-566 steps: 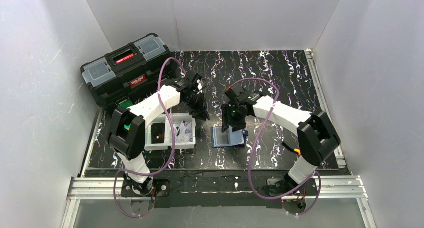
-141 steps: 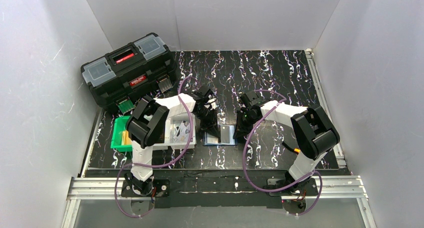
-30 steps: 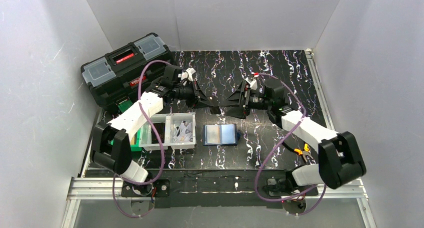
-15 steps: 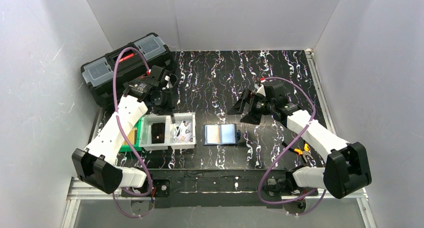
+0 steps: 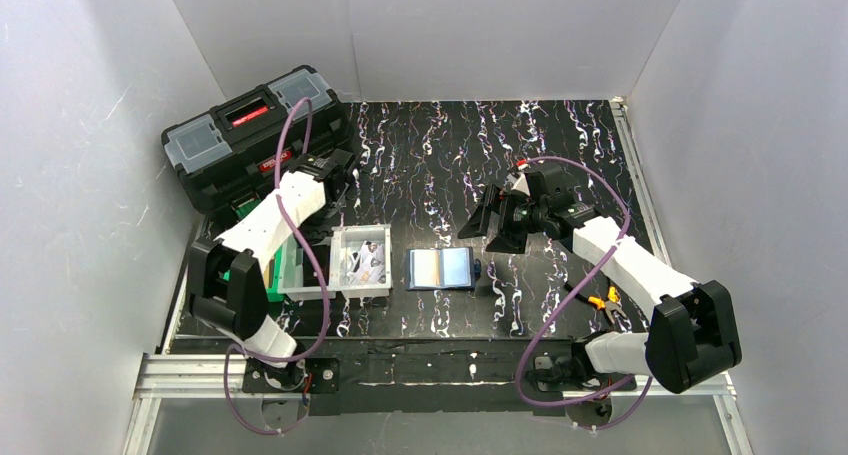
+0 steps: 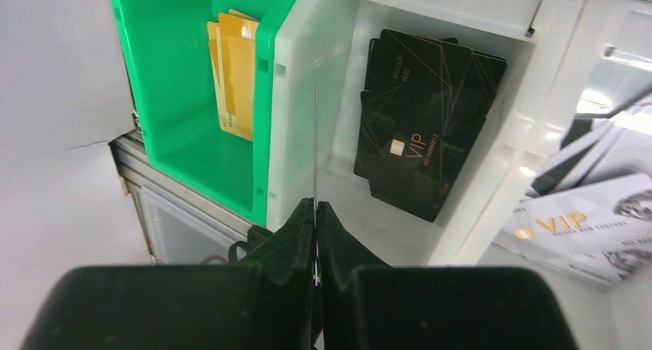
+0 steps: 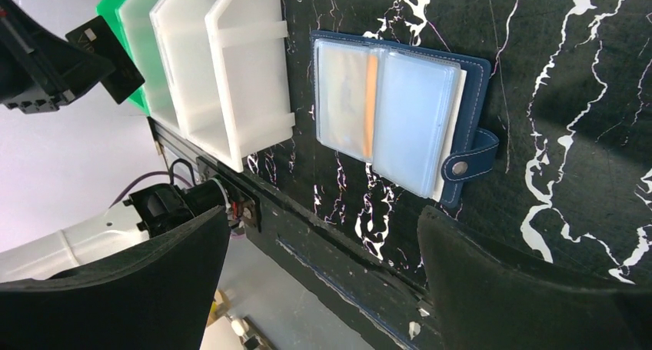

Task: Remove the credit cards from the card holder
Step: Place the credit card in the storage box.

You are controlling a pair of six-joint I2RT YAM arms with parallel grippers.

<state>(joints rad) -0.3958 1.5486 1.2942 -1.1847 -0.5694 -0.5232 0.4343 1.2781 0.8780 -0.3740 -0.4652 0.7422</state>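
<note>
The navy card holder (image 5: 441,268) lies spread open on the black table, with an orange credit card (image 7: 370,104) standing edge-up in its pale middle pocket (image 7: 400,127). My left gripper (image 6: 315,208) is shut on a thin card seen edge-on (image 6: 315,142); the right wrist view shows it as a dark card (image 7: 104,54). This gripper hangs over the wall between the green bin (image 6: 177,119) and a white bin (image 6: 304,96). Yellow credit cards (image 6: 234,73) lean inside the green bin. My right gripper (image 7: 323,211) is open and holds nothing, up and right of the holder (image 5: 478,227).
Black VIP cards (image 6: 423,119) lie in the white bin, and white printed VIP cards (image 6: 584,219) in the bin next to it (image 5: 362,293). A black toolbox (image 5: 255,135) stands at the back left. Orange-handled pliers (image 5: 603,300) lie left of my right elbow. White walls enclose the table.
My left arm has swung from the table's middle back to the left and now holds its card over the bins. My right gripper has barely moved, still open.
</note>
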